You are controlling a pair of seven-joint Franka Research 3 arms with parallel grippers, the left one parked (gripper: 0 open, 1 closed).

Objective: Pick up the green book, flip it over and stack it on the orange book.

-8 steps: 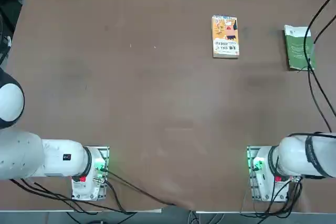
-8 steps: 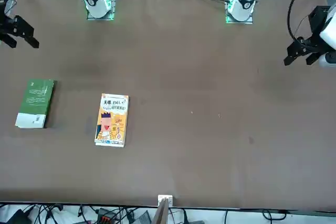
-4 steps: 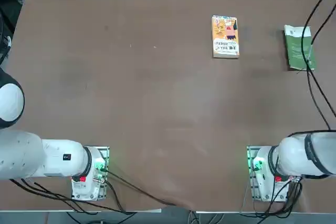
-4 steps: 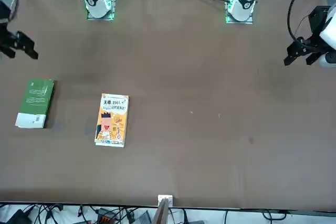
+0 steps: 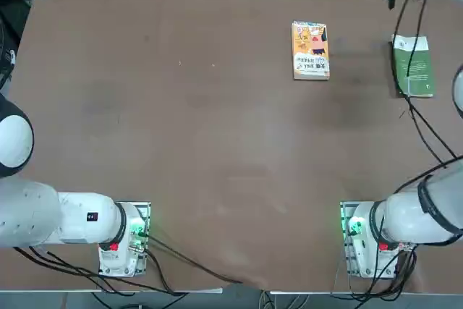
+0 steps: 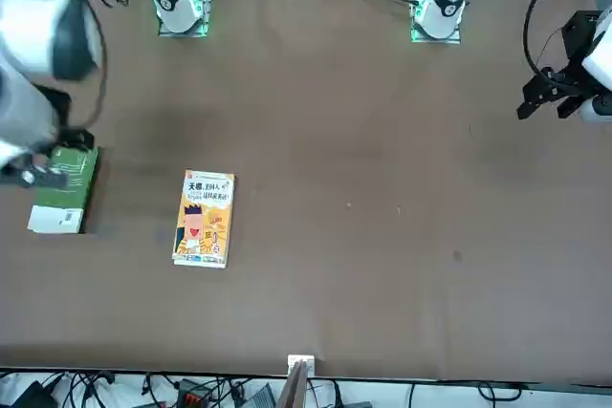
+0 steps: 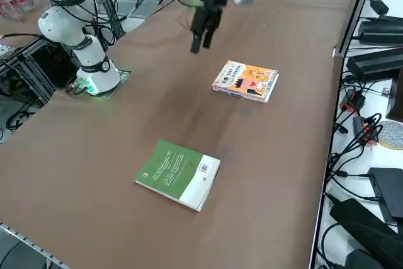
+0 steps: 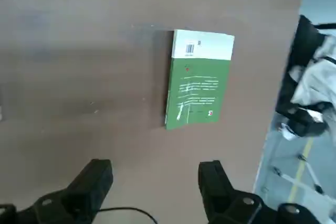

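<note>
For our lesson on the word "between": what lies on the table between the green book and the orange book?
Only bare tabletop separates the green book from the orange book, as the right side view shows.

Two books are counted on one surface (image 5: 217,142): one green book (image 8: 197,90) and one orange book (image 7: 245,81), which is set well apart from the green book. On the green book, one barcode (image 8: 190,49) and one white band (image 8: 215,45) are shown. Two robot arms (image 5: 79,215) are seen. One right claw (image 8: 155,166), with two fingers (image 8: 97,177) spread apart, is held raised near the green book.
</note>
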